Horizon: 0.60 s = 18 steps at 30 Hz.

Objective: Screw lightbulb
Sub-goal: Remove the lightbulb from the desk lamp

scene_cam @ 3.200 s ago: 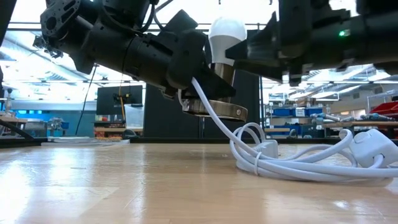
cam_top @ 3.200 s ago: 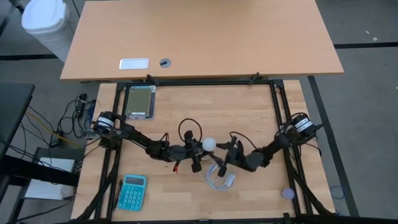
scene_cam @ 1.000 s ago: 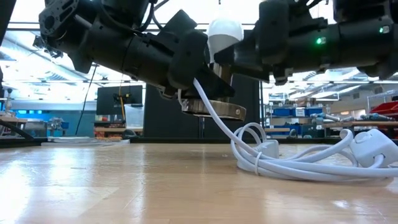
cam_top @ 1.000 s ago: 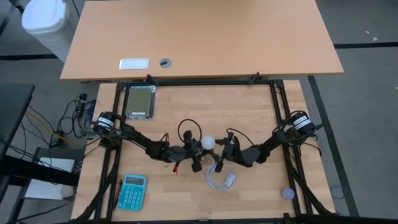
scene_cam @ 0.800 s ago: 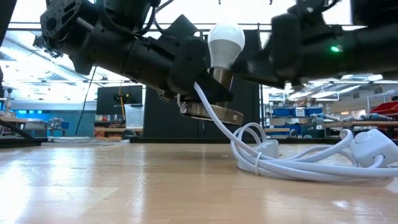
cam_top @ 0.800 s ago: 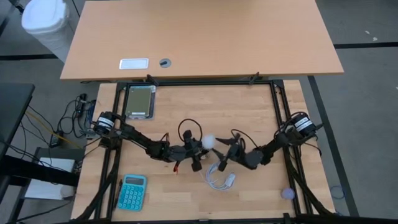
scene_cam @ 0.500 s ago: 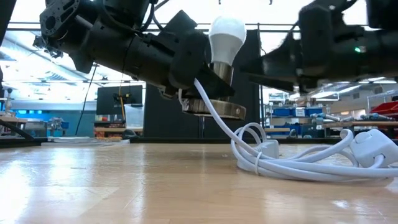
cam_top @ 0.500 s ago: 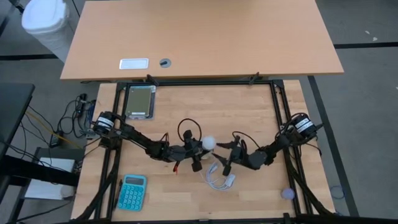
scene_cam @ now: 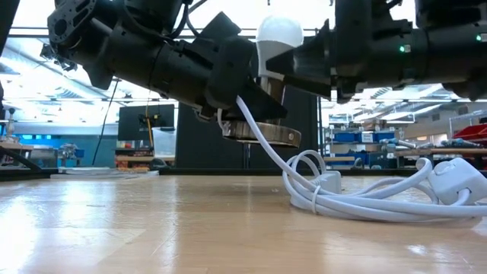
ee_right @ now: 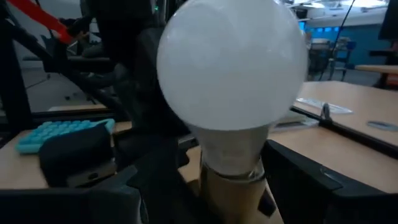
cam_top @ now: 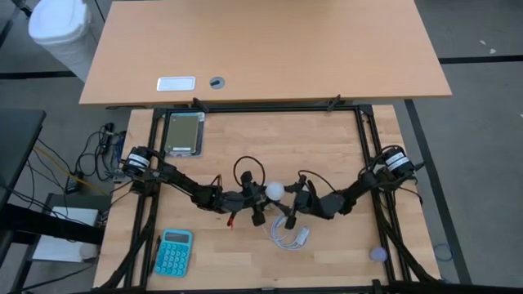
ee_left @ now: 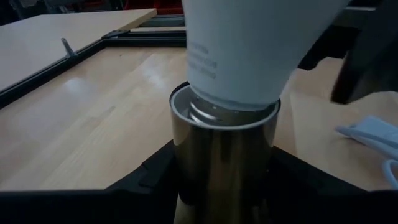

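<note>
Low view: lightbulb (scene_cam: 278,36) stands upright, globe up, base down in the socket (scene_cam: 262,134); left claw (scene_cam: 228,84) grips the socket, right claw (scene_cam: 323,57) is partly open around the bulb.

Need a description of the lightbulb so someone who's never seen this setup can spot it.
Start at the wooden work table and find where the two dark arms meet near its middle. There the left gripper holds a metal socket, and the lightbulb stands upright in it. It is the only round frosted white globe; the coiled white cord beside it lies flat.
</note>
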Available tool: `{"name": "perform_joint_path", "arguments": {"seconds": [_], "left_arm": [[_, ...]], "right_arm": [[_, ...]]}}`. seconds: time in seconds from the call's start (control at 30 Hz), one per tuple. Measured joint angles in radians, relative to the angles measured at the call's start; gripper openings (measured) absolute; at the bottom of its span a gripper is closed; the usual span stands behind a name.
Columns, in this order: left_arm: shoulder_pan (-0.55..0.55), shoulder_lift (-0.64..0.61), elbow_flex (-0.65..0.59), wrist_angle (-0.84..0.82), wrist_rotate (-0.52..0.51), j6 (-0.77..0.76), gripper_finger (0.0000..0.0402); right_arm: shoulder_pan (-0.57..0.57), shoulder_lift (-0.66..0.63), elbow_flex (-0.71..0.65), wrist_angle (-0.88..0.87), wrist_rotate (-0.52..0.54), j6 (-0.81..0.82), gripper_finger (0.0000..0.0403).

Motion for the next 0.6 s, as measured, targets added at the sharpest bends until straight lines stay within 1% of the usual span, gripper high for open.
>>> {"name": "perform_joint_path", "arguments": {"seconds": [0.23, 0.4, 0.5, 0.6], "left_arm": [[0.0, 0.0, 0.0, -0.001, 0.0, -0.005, 0.0188], [0.0, 0.0, 0.0, -0.001, -0.003, -0.008, 0.0188], [0.0, 0.0, 0.0, -0.001, -0.001, -0.008, 0.0188], [0.0, 0.0, 0.0, -0.001, -0.001, -0.008, 0.0188]], "right_arm": [[-0.021, 0.0, 0.038, -0.014, -0.002, -0.08, 0.0231], [-0.048, 0.0, 0.047, -0.063, -0.007, -0.062, 0.0227], [-0.048, 0.0, 0.047, -0.062, -0.009, -0.062, 0.021], [-0.047, 0.0, 0.047, -0.062, -0.011, -0.064, 0.0176]]}}
